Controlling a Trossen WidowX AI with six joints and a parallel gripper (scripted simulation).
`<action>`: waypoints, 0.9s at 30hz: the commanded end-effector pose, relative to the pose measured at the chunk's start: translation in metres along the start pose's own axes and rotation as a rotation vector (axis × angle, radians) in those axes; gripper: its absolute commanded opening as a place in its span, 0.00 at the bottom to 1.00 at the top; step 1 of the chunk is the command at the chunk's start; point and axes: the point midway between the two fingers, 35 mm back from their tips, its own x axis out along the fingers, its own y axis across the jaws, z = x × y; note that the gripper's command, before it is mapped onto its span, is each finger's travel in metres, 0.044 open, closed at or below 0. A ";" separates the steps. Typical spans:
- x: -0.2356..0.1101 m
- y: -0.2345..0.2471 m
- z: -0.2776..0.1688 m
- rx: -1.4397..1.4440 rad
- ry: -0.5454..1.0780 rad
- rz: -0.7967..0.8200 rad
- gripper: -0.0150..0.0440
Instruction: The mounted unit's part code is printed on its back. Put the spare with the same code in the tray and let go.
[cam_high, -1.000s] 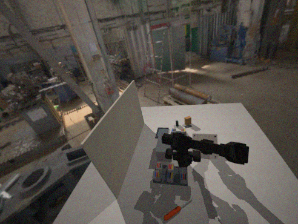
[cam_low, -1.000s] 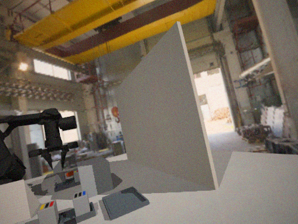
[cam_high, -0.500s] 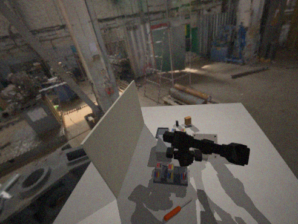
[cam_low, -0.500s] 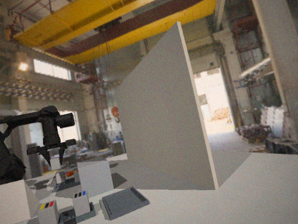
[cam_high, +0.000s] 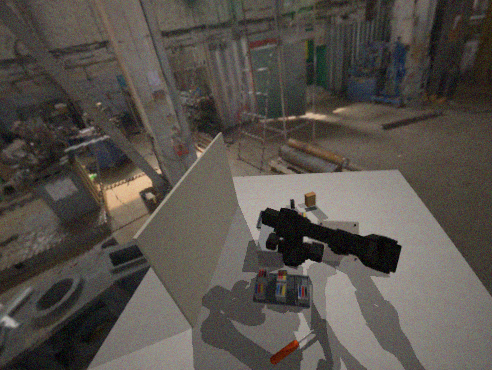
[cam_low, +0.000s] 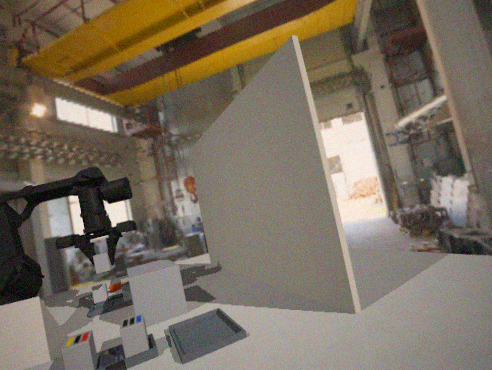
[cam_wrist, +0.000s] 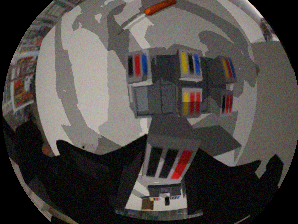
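Fingers (cam_low: 112, 239) clamped on spare block (cam_low: 102, 262), lifted high | striped face visible between jaws | spares holder (cam_high: 282, 290) directly below | tray (cam_low: 205, 332) off aside, well apart

White table (cam_high: 430, 280): tray (cam_low: 206, 334), screwdriver (cam_high: 292, 348), panel (cam_high: 192, 240)

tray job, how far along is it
Done: the gripper is shut on a small grey spare block, held in the air above the holder, seen in the exterior view. In hand: carrying it. Left: the dark tray near the front holds nothing yet, so the block must be moved over it, set in and released. Whether its code matches cannot be told.
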 end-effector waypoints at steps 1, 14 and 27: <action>-0.008 -0.021 -0.008 0.029 0.021 -0.018 0.25; -0.022 -0.073 -0.035 0.016 0.042 -0.024 0.25; -0.026 -0.118 -0.070 -0.021 0.040 -0.010 0.25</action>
